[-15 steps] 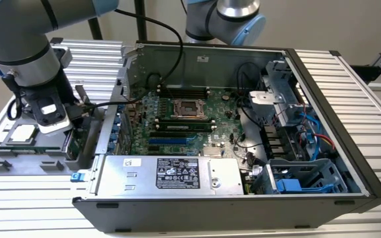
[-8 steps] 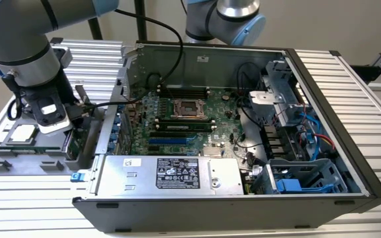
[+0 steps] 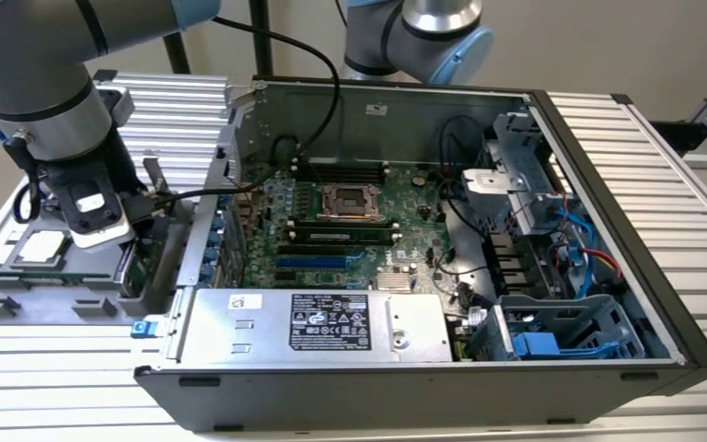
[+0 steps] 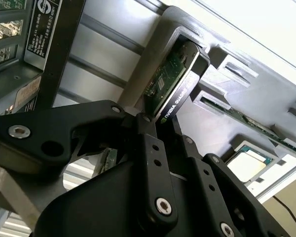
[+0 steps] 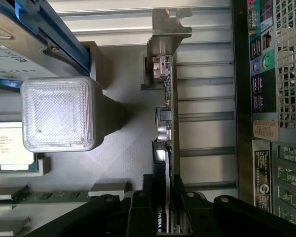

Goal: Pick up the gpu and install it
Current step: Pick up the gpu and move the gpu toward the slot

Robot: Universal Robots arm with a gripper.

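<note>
– Gripper (image 5: 167, 207) up close: what are its fingers doing?
– Narrow, pinched on both faces of the gpu (image 5: 168, 123), near the middle of the card.
– And the case (image 3: 366, 405)?
– Lying open, well to the exterior view's right of the gripper.
– Where's the gpu?
– On edge in the grey tray (image 5: 128, 163), just beside the case's outer wall. A cpu (image 5: 10, 145) lies flat in the same tray.

Bright, even light throughout; the table (image 4: 266, 29) glares white in the second wrist view.
</note>
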